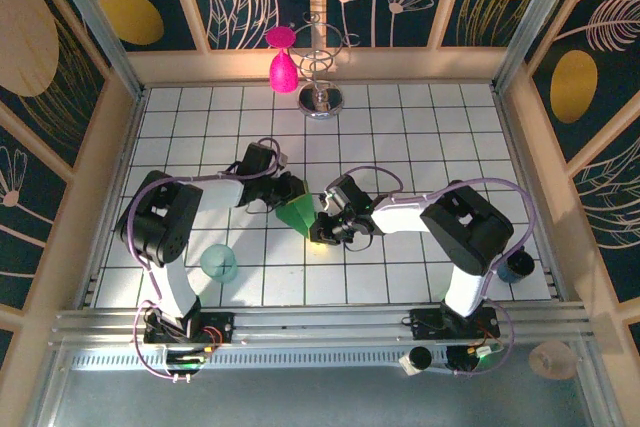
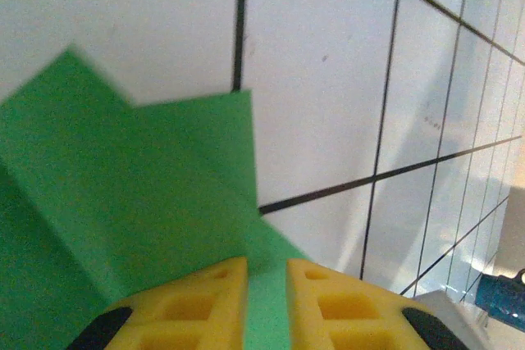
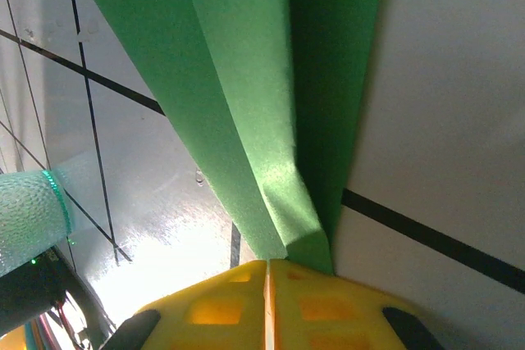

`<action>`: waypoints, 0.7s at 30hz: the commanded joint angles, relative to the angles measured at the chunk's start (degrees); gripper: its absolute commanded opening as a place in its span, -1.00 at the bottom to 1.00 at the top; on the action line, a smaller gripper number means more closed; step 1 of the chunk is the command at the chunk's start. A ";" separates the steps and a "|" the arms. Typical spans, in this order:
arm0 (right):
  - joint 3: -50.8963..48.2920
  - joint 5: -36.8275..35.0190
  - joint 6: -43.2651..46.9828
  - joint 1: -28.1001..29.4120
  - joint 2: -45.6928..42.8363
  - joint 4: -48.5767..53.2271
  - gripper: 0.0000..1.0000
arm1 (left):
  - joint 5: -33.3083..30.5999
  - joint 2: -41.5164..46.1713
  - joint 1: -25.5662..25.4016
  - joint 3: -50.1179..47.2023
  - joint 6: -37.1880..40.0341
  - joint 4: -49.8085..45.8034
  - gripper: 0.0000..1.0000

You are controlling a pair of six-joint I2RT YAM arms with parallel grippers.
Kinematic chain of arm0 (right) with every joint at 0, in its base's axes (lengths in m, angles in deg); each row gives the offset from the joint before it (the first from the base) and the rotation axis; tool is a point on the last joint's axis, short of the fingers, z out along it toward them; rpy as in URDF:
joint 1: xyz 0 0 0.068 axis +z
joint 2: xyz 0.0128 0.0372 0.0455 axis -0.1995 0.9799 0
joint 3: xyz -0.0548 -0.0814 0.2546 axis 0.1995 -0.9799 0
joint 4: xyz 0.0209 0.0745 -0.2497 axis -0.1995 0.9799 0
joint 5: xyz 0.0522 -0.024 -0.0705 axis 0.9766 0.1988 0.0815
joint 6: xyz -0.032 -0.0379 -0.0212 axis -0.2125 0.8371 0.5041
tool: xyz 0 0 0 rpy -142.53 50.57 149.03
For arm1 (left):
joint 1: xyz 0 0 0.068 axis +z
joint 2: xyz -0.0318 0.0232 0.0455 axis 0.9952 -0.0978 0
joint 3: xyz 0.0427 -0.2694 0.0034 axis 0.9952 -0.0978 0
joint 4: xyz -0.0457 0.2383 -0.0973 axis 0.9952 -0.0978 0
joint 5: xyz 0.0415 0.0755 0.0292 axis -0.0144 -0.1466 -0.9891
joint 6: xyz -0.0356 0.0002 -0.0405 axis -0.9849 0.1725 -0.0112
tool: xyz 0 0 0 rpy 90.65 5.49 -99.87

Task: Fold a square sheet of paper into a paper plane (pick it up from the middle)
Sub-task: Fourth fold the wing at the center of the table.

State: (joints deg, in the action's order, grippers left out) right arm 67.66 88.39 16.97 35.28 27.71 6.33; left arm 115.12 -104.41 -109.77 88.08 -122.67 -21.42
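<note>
The square sheet of paper is folded into a narrow bright green paper plane, just above the tiled table between both grippers. My left gripper is part open at its wide rear end; in the left wrist view a green strip shows between the yellow fingers, and folded layers spread ahead to the left. My right gripper is at the pointed nose. In the right wrist view the creased paper tapers down into the yellow fingertips, which are pressed together on its tip.
A translucent teal cup stands near the left arm's base and shows at the left edge of the right wrist view. A pink teardrop object hangs on a metal stand at the back. A blue object sits at the right.
</note>
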 commanded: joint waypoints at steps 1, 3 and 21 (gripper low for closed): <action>-1.76 -2.14 0.43 -0.20 3.27 4.59 -0.77 | -0.87 -1.63 0.94 1.90 2.74 -2.34 -0.58; -1.84 -2.23 0.44 -0.18 3.55 4.70 -0.77 | -0.85 -2.29 1.51 1.79 2.93 -2.29 -0.58; -2.48 -0.30 0.08 -0.18 2.37 2.04 -0.77 | -1.85 -4.94 3.41 -0.67 3.78 0.36 -0.60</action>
State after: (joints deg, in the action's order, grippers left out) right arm 67.42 89.75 16.97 34.97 28.28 4.93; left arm 114.91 -107.53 -107.13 88.76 -120.18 -21.20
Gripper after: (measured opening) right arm 0.114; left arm 0.199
